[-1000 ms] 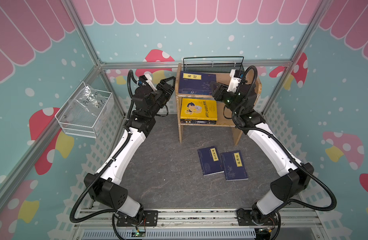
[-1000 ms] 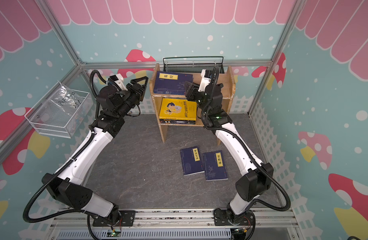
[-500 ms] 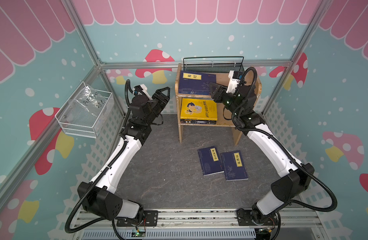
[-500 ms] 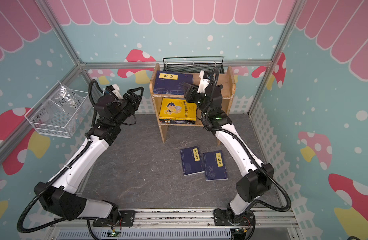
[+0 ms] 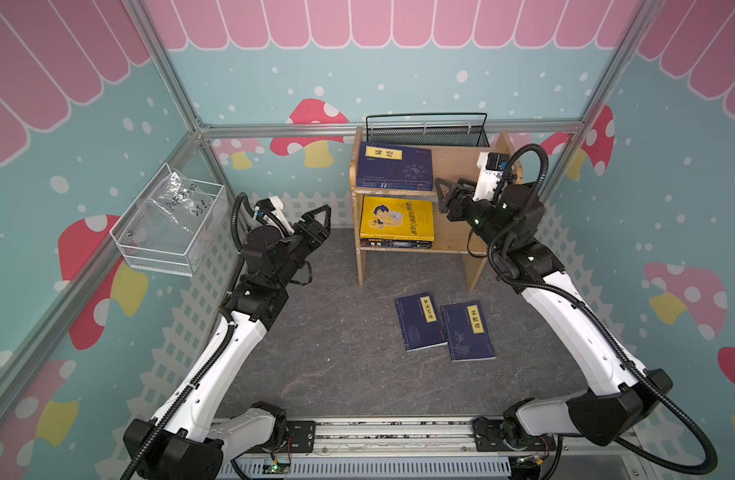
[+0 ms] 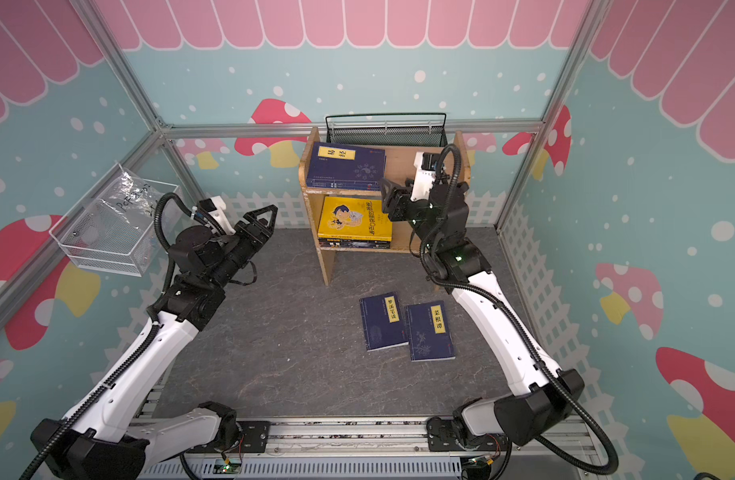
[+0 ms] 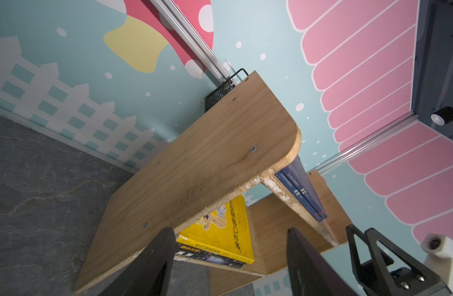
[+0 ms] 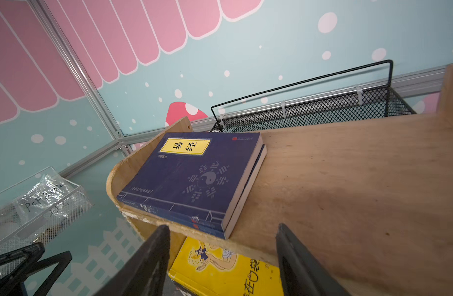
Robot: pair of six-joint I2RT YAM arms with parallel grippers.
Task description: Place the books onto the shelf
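My left claw (image 5: pixel 321 212) is spread wide with nothing between its fingers. It hangs above the bench (image 5: pixel 341 340), to the left of the shelf (image 5: pixel 455 166) and clear of its side panel. My right claw (image 5: pixel 448 186) is spread about as wide and is also empty. It is poised at the front of the upper tier, just right of the books there, and I see it touching none of them.

On the upper tier I count two books, the upper navy pair (image 8: pixel 194 176). One lies square on the other, close to the left side panel, with the near edge along the plank's front lip. On the lower tier one yellow book (image 5: pixel 397 218) tops a dark stack (image 5: pixel 395 243), and I cannot make out how many books are in it. Two more navy books lie flat on the bench in front of the shelf's right leg, the left bench book (image 5: pixel 420 322) and the right bench book (image 5: pixel 467 330). They lie side by side, and I cannot tell whether their long edges touch or just overlap.

There is one black mesh basket (image 5: pixel 424 135) behind the shelf. One white wire basket (image 5: pixel 166 239) hangs on the left wall with a clear bag in it.

The right half of the upper tier is bare wood. The lower tier has a bare strip to the right of its stack. Between my two arms the bench lies open, apart from those two books.
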